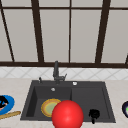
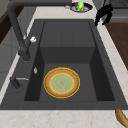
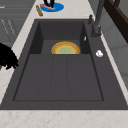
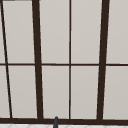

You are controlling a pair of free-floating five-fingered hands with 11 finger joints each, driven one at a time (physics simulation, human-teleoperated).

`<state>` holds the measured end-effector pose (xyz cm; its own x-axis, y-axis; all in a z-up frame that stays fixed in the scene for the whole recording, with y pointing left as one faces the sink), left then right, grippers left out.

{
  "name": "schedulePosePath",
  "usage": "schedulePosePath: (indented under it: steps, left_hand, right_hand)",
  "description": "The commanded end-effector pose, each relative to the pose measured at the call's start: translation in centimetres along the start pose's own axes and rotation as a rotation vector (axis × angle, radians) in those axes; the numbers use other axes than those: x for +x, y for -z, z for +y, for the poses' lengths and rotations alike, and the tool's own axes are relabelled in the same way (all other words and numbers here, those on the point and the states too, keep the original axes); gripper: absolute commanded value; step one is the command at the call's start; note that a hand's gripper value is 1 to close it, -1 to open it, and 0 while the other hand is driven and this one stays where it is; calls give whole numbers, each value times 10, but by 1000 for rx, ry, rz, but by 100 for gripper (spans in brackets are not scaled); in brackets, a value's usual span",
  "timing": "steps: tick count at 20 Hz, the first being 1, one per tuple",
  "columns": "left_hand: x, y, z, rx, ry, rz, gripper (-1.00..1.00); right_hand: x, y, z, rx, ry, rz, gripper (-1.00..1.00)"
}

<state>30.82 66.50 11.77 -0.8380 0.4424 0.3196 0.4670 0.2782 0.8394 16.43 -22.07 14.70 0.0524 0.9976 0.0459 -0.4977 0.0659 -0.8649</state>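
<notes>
A yellow-rimmed, green-centred plate [image 1: 48,107] [image 2: 61,82] [image 3: 65,48] lies flat on the floor of the dark sink's left basin [image 1: 36,100]. A big red ball [image 1: 67,114] covers the plate's right part and the sink's front edge. My right hand [image 1: 94,114] [image 2: 103,13] [image 3: 7,58] hangs over the front edge of the sink's right half with relaxed fingers pointing down, holding nothing. My left hand [image 1: 3,102] [image 3: 48,2] sits over a blue plate [image 1: 10,103] [image 3: 56,7] on the left counter, with something reddish [image 3: 45,6] under it.
A wooden stick [image 1: 10,115] [image 3: 39,10] [image 2: 121,117] lies on the counter by the blue plate. A dark bowl [image 1: 125,109] [image 2: 80,6] with colourful bits stands on the right counter. The black faucet [image 1: 56,71] [image 2: 18,32] rises behind the sink, below a window.
</notes>
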Motion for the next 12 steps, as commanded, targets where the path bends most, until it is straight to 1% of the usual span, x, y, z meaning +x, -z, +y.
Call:
schedulePosePath:
  steps: [1, 2, 5, 6, 7, 8, 9, 10, 11, 12]
  left_hand:
    - [-1, -7, -5, 14, 0, 24, 100]
    - [-4, -8, -4, 16, 5, 23, 100]
    - [-13, -10, 4, 20, 2, 9, 100]
    - [-15, -10, 4, 20, 6, 9, 100]
    - [-17, -8, 4, 18, 19, 11, 100]
    - [-19, -9, 5, 24, 46, 31, 100]
    - [-20, -13, 5, 42, 64, 54, 100]
    - [-20, -9, 4, 27, 64, 14, -100]
    - [-21, -9, 4, 43, 58, 4, -100]
    - [-19, -10, 6, 34, 55, -5, -100]
  right_hand:
    - [0, 0, 0, 0, 0, 0, 0]
    - [0, 0, 0, 0, 0, 0, 0]
    - [0, 0, 0, 0, 0, 0, 0]
    - [0, 0, 0, 0, 0, 0, 0]
    - [0, 0, 0, 0, 0, 0, 0]
    - [0, 0, 0, 0, 0, 0, 0]
    - [0, 0, 0, 0, 0, 0, 0]
    - [0, 0, 0, 0, 0, 0, 0]
    - [0, 0, 0, 0, 0, 0, 0]
    - [0, 0, 0, 0, 0, 0, 0]
